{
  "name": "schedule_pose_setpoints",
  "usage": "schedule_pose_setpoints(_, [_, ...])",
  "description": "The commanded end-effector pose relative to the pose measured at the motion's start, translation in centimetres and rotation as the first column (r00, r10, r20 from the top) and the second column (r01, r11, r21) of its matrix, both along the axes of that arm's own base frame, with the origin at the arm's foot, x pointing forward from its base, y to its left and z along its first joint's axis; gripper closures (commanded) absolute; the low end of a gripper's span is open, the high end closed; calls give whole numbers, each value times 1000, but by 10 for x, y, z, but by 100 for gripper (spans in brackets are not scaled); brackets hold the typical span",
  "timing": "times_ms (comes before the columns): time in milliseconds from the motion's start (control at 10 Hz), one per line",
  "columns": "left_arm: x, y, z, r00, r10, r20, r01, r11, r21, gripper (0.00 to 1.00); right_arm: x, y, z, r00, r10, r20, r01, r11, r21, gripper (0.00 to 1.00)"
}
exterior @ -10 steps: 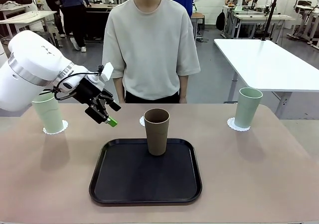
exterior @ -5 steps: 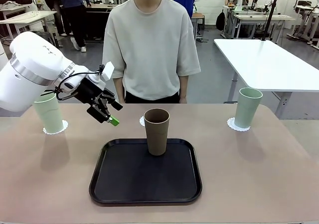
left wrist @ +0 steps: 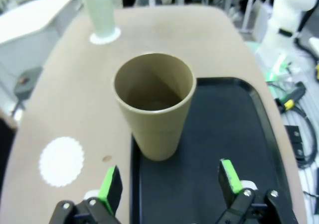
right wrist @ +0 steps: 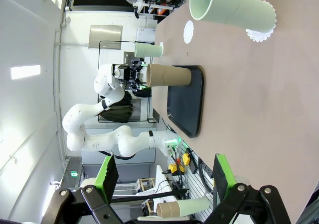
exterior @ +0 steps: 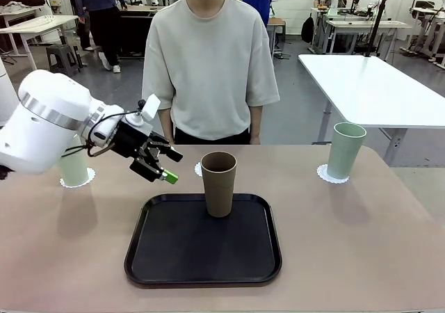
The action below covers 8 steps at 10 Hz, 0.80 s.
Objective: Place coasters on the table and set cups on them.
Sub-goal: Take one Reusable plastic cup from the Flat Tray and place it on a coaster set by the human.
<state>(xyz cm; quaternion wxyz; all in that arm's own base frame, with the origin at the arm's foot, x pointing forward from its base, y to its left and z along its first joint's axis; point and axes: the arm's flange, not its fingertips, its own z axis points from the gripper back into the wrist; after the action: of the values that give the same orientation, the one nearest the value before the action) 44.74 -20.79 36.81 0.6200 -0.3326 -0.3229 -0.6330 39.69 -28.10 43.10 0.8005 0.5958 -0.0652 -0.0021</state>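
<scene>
A brown cup (exterior: 218, 184) stands upright on the far part of the black tray (exterior: 203, 247). My left gripper (exterior: 173, 167) hovers open just left of it, apart from it; in the left wrist view the brown cup (left wrist: 154, 104) sits ahead of the open gripper (left wrist: 169, 181), a little beyond its green fingertips. An empty white coaster (exterior: 199, 168) lies on the table behind the cup. One pale green cup (exterior: 72, 168) stands on a coaster (exterior: 77, 181) at the far left, partly hidden by my arm. Another green cup (exterior: 345, 149) stands on a coaster (exterior: 329, 175) at the right. My right gripper (right wrist: 164, 171) is open and holds nothing.
A person stands at the far side of the beige table (exterior: 361, 243), hands out of sight behind the table's far edge. A white table (exterior: 375, 83) stands beyond the right corner. The near and right parts of the tabletop are bare.
My left gripper has moved right and slightly down, closer to the brown cup, still open. The cups and coasters have stayed put.
</scene>
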Motion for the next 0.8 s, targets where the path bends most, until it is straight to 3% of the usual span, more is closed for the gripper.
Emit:
schedule_pose_setpoints(0, [-6, -7, -26, 999, -29, 38, 32, 996, -87, 0, 1, 1, 0, 1000, -7, 6, 7, 1000, -2, 0])
schedule_pose_setpoints(400, [-5, -10, -47, 995, -95, 30, 98, 983, -156, 0, 1, 1, 0, 1000, -7, 6, 7, 1000, -2, 0])
schedule_pose_setpoints(700, [4, -11, -56, 1000, -6, 26, 11, 977, -215, 0, 1, 1, 0, 1000, -7, 6, 7, 1000, -2, 0])
